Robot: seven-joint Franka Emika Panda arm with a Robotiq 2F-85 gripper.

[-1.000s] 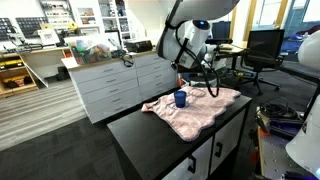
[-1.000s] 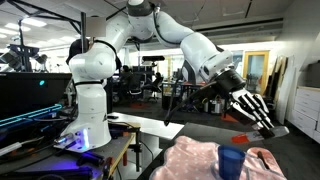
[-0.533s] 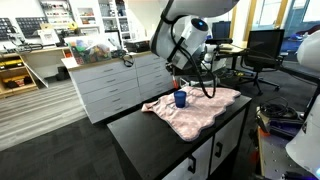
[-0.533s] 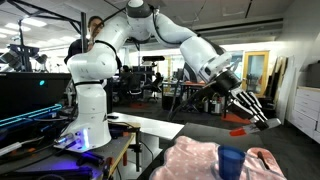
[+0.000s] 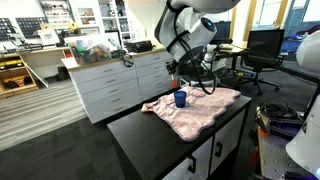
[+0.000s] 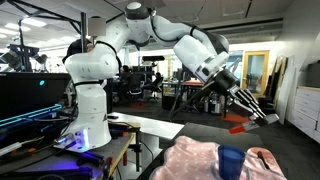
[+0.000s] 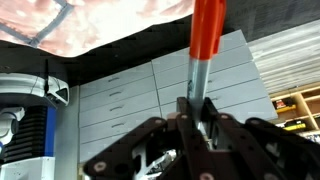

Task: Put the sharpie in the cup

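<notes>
My gripper [image 7: 197, 118] is shut on the sharpie [image 7: 205, 40]. Its reddish end points away from the fingers and its grey barrel sits between them. In an exterior view the gripper [image 6: 256, 108] hangs in the air above and slightly right of the dark-blue cup [image 6: 231, 163], with the sharpie's red end [image 6: 239, 127] sticking out below it. The cup [image 5: 180, 98] stands upright on the pink cloth [image 5: 197, 110]. The gripper [image 5: 181, 73] is above the cup, apart from it. The cup is out of the wrist view.
The pink cloth [image 6: 198, 160] lies on a black-topped cabinet [image 5: 150, 135]. A grey drawer unit [image 5: 125, 85] stands behind it and also shows in the wrist view [image 7: 130, 90]. Office chairs and desks [image 5: 255, 50] are at the back.
The arm has risen and swung a little, carrying the sharpie. The red end has shifted slightly to the left and up in an exterior view. The cup and cloth have not moved.
</notes>
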